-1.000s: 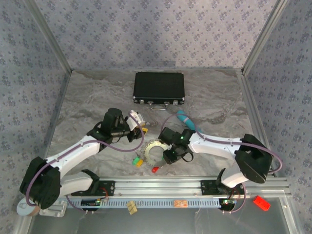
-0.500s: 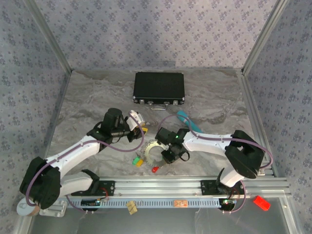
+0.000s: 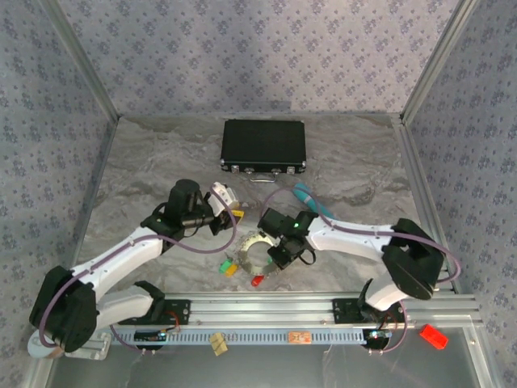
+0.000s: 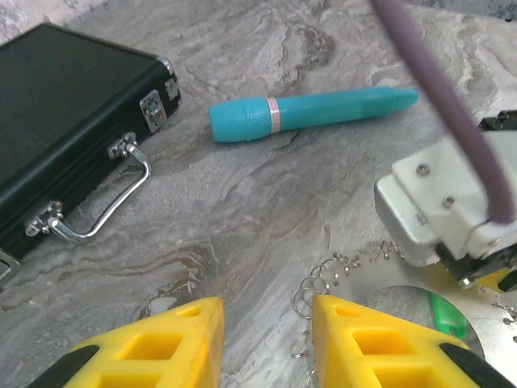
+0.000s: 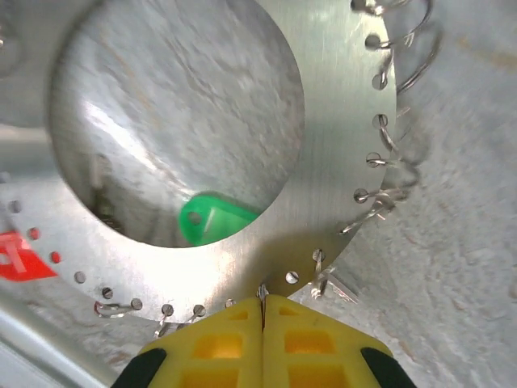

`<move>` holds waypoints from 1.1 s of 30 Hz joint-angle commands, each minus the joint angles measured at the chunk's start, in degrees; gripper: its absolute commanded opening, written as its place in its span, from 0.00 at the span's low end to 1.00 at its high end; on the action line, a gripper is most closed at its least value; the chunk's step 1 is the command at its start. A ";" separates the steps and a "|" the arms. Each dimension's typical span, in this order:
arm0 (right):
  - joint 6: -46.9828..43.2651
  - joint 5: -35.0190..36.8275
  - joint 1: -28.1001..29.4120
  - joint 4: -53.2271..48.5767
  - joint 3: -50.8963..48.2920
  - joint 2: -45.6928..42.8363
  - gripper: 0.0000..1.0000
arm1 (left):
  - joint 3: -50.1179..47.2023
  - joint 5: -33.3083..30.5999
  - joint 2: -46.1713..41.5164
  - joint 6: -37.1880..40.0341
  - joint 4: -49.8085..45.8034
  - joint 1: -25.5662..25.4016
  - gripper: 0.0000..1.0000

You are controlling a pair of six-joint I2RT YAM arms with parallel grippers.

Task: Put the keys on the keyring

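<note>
The keyring is a flat silvery ring with holes and small wire loops round its rim, lying mid-table. My right gripper is at its right rim. In the right wrist view the yellow fingers are pressed together on a wire loop at the keyring's edge. A green key shows through the ring's opening, and a red key lies at the left. Green and yellow keys and a red one lie by the ring's near side. My left gripper stands open over the table beside the ring's loops.
A black case with a metal handle lies at the back. A teal cylinder rests right of centre. A red block sits beyond the front rail at the right. Blue patterned walls close in both sides.
My right gripper has slid a little left onto the keyring's rim and closed from open to shut. The left arm has hardly moved.
</note>
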 commanded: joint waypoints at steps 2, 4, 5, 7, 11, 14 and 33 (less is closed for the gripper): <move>-10.79 -1.14 -0.29 4.49 2.49 -7.56 0.00 | 0.02 3.13 -3.65 -0.61 -3.56 0.19 0.34; -14.76 -4.12 -1.16 6.77 3.08 -9.12 0.00 | -0.22 5.50 -4.91 -0.48 -5.54 0.15 0.34; -16.92 -5.94 -1.80 7.41 3.59 -9.43 0.00 | -0.54 7.13 -5.39 -0.26 -6.28 0.19 0.34; -20.14 -9.51 -3.26 8.28 4.61 -9.41 0.00 | -1.31 9.96 -6.08 -0.21 -6.41 0.03 0.33; -25.46 -16.04 -5.04 10.42 6.17 -8.54 0.00 | -2.60 15.19 -5.87 1.55 -6.30 -1.39 0.32; -27.91 -19.20 -5.26 11.68 6.74 -7.71 0.00 | -2.63 17.84 -4.57 3.70 -7.28 -2.49 0.32; -29.77 -21.88 -4.40 16.60 7.75 -6.43 0.00 | -2.61 21.08 2.15 8.66 -7.17 -3.76 0.24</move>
